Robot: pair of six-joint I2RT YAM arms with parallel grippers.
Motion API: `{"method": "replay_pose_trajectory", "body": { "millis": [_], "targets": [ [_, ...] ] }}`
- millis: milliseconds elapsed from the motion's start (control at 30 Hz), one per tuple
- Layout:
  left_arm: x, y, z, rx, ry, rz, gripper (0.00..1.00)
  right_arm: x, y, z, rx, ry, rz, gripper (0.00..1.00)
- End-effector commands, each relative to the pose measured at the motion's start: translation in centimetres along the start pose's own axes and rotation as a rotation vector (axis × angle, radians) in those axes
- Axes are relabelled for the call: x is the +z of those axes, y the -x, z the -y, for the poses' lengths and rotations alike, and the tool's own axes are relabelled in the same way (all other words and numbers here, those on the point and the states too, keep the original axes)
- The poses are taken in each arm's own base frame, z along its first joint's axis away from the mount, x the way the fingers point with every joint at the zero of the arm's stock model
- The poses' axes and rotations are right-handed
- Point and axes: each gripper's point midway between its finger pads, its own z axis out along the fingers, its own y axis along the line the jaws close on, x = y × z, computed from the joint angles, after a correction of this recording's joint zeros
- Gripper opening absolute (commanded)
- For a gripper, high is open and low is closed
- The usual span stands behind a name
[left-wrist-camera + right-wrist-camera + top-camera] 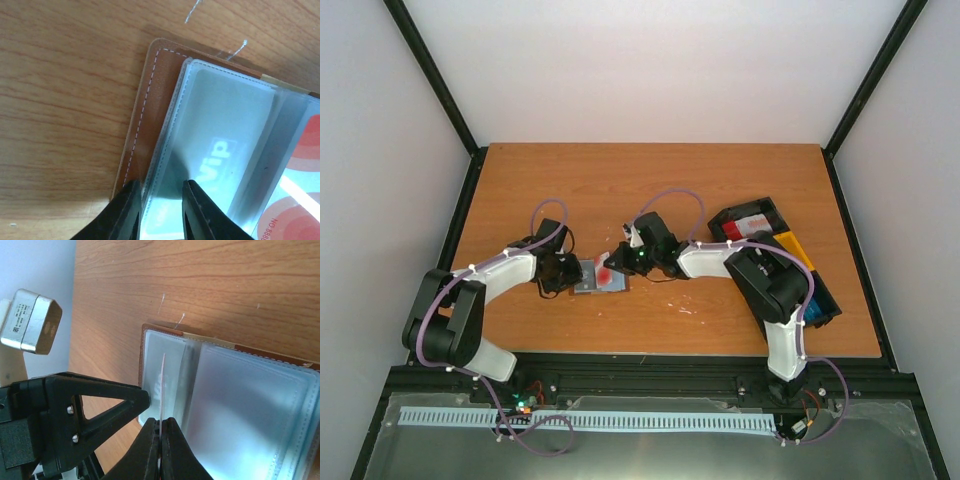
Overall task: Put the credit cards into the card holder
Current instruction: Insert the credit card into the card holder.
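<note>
Credit card (163, 385), red and white, stands edge-on over the open card holder (145, 125) at the middle of the wooden table (720, 180), pinched between the pressed-together fingers of the right gripper (160, 426). At the holder's left side, the left gripper (160, 200) has its 2 fingers closing on the edge of a clear sleeve (220, 115). A card that misses the sleeve's mouth could buckle or twist in the pinch. A slipping left grip would likely let the holder slide.
</note>
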Motion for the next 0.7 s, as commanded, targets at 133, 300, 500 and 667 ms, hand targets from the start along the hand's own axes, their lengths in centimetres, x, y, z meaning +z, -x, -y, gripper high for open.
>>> {"method": "replay_pose_trajectory", "body": {
  "millis": [133, 300, 500, 667],
  "targets": [
    [0.6, -0.3, -1.0, -0.032, 0.032, -0.009, 0.21, 1.3, 0.4, 1.0, 0.031, -0.031, 0.04, 0.03],
    [0.6, -0.3, -1.0, -0.031, 0.028, -0.011, 0.19, 1.6, 0.4, 2.4, 0.07, -0.078, 0.049, 0.03],
    [0.7, -0.4, -0.7, -0.024, 0.012, -0.018, 0.19, 2.1, -0.2, 2.9, 0.103, -0.064, 0.034, 0.03],
    [0.8, -0.6, -0.6, -0.024, 0.001, -0.026, 0.19, 2.5, -0.7, 3.1, 0.139, -0.048, 0.024, 0.03]
  ]
}}
